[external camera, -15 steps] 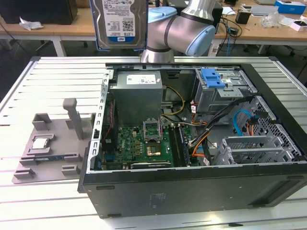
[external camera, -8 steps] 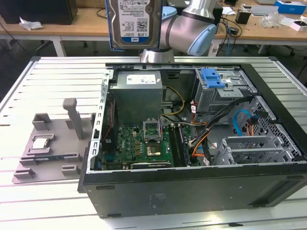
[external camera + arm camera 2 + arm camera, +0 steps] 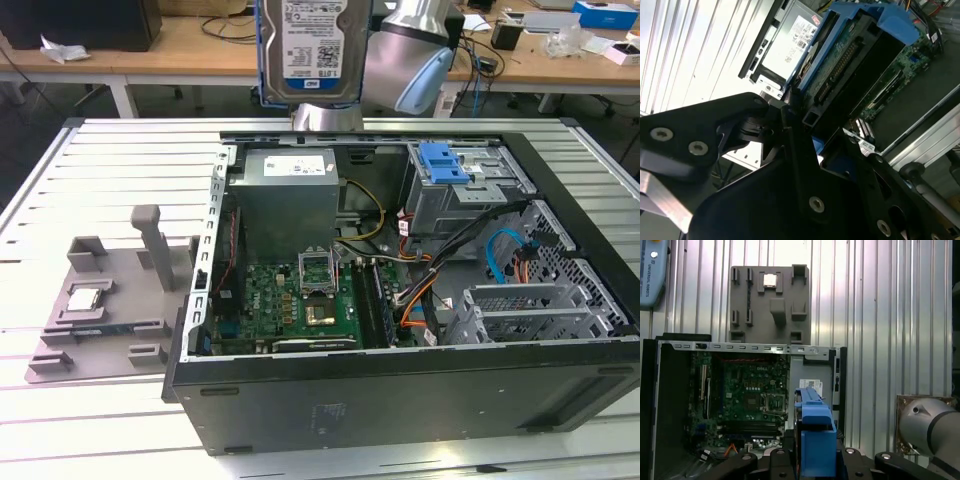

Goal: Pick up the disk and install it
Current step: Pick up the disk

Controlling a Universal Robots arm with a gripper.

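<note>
Well off to one side of the gripper and far below it, at the exterior view's left: grey fixture plate (image 3: 100, 310) on the slatted table, small CPU chip (image 3: 85, 298) resting in it, untouched. Next, the open computer case (image 3: 400, 400), lying on its side, motherboard (image 3: 290, 300) and power supply (image 3: 290, 190) exposed, both beneath the gripper. Above the case's far edge, the disk (image 3: 313, 50) hangs upright in the air, label facing the exterior camera, clear of everything. Gripper (image 3: 815, 461) is closed onto the disk's blue carrier frame, black jaws flanking it in the first wrist view. Pick-up judged done; install not yet done, disk well above any bay. To the exterior view's right, lower than the gripper: grey drive cage (image 3: 470, 200) with blue latch (image 3: 443, 160). Seating would call for squaring the carrier to a bay opening and keeping clear of the cables. Disk's top edge is cut off; which bay is meant, cannot tell; pad contact is masked by the gripper's black body.
</note>
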